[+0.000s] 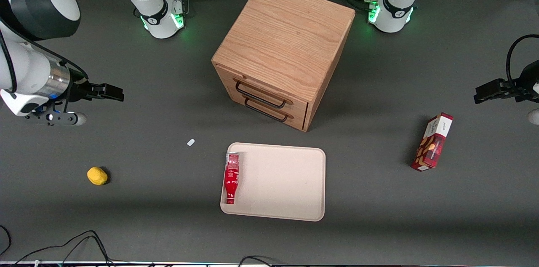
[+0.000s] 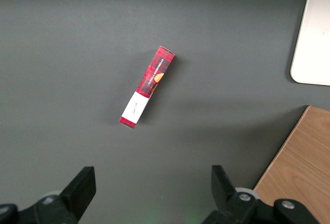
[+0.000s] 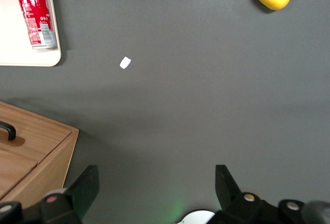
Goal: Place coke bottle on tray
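One gripper (image 1: pixel 113 92) is seen raised over the bare table toward the working arm's end, its fingers spread wide in the right wrist view and nothing held between them. Nearer the front camera than the gripper, a yellow lemon-like fruit (image 1: pixel 97 175) and a small white scrap (image 1: pixel 190 142) are seen on the table. Next comes the tray (image 1: pixel 286 182), in which the coke bottle (image 1: pixel 231 178) is laid on its side along the rim nearest the working arm, cap toward the front camera. Little risk is judged to remain; a rounded bottle lying so close to a low rim could be rolled out if the tray were knocked. Nothing else is held by the tray. A wooden drawer cabinet (image 1: pixel 282 48) is seen with both drawers closed, and a red snack box (image 1: pixel 433 142) lies toward the parked arm's end.
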Robot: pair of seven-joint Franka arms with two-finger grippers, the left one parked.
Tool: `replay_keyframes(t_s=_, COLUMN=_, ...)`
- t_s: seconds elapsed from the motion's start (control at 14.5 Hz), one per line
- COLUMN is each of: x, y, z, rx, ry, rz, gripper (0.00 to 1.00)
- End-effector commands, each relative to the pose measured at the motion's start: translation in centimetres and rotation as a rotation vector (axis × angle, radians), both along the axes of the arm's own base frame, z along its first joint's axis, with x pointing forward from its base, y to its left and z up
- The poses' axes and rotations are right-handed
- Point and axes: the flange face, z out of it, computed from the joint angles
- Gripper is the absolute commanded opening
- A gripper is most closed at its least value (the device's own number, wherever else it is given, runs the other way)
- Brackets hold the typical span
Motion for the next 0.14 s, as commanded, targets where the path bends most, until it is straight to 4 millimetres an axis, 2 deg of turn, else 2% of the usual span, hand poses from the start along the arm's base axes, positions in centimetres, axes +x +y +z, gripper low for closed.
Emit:
replay_keyframes(t_s=0.0, x=-0.82, y=0.12, z=1.35, rx=0.018, ry=-0.003, rz=0.018, gripper=1.00)
replay_keyframes(t_s=0.07, x=-0.77, y=0.12, z=1.46, rx=0.018, ry=-0.005, rz=0.018, gripper=1.00)
